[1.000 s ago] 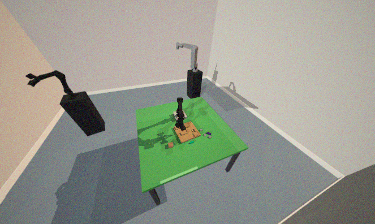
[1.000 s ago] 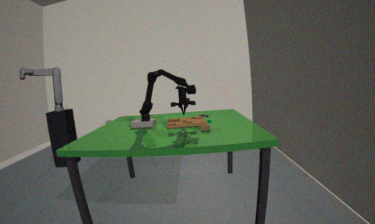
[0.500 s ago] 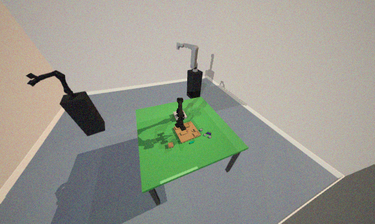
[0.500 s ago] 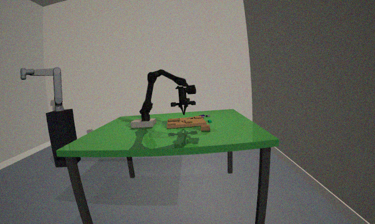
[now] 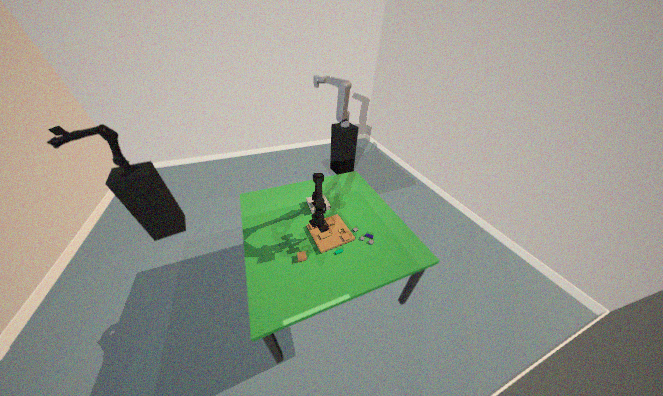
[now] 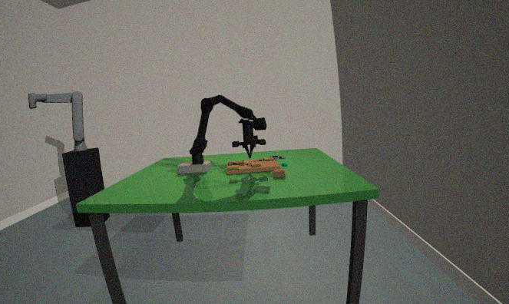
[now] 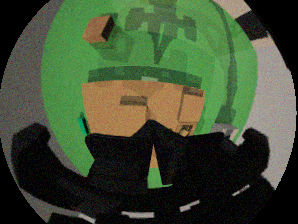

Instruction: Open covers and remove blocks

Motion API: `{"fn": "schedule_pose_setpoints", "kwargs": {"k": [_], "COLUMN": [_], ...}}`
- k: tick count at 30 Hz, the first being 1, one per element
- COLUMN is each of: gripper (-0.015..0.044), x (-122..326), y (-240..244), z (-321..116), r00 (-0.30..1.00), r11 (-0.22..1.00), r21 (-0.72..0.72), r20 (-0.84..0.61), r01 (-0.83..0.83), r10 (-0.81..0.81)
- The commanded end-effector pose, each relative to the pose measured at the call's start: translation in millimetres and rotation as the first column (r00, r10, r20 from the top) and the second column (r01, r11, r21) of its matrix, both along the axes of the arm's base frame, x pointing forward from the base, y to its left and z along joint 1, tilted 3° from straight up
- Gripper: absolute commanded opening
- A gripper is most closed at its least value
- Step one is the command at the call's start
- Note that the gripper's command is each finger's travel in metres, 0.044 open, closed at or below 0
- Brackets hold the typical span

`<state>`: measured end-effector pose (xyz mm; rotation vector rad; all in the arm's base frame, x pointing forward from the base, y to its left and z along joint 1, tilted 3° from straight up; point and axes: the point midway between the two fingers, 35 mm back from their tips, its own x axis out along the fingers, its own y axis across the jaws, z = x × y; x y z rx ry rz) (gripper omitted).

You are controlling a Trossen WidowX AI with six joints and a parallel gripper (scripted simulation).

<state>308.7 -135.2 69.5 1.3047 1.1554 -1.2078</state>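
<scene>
The tan puzzle board [image 5: 331,246] [image 6: 252,170] [image 7: 105,110] lies on the green table. My gripper [image 5: 324,229] [image 6: 249,156] [image 7: 151,125] is shut and empty, pointing down just above the board. The wrist view shows a tan cover [image 7: 192,108] with a dark slot at its far end, a recess near the middle, and a small opening whose contents are unclear. My fingers hide the board's near part. An orange block [image 5: 302,256] [image 6: 279,173] [image 7: 97,29], a teal piece [image 5: 338,251] [image 6: 284,164] [image 7: 82,125] and a purple piece [image 5: 369,235] [image 6: 275,157] rest on the table beside the board.
Small grey pieces, one of them [image 5: 370,242] near the purple piece, lie beside the board. My arm's pale base [image 6: 185,168] stands behind the board. Two other arms on black pedestals [image 5: 146,200] [image 5: 344,147] stand off the table.
</scene>
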Motion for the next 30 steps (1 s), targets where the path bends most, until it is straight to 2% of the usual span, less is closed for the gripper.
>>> {"fn": "schedule_pose_setpoints", "kwargs": {"k": [1, 30], "gripper": [0.0, 0.0], "x": [0, 1], "y": [0, 1], "z": [-5, -33], "r00": [1.0, 1.0], "r11": [1.0, 1.0], "r21": [0.001, 0.001], "r20": [-0.002, -0.002], "r01": [0.005, 0.005], "r10": [-0.005, -0.005]}}
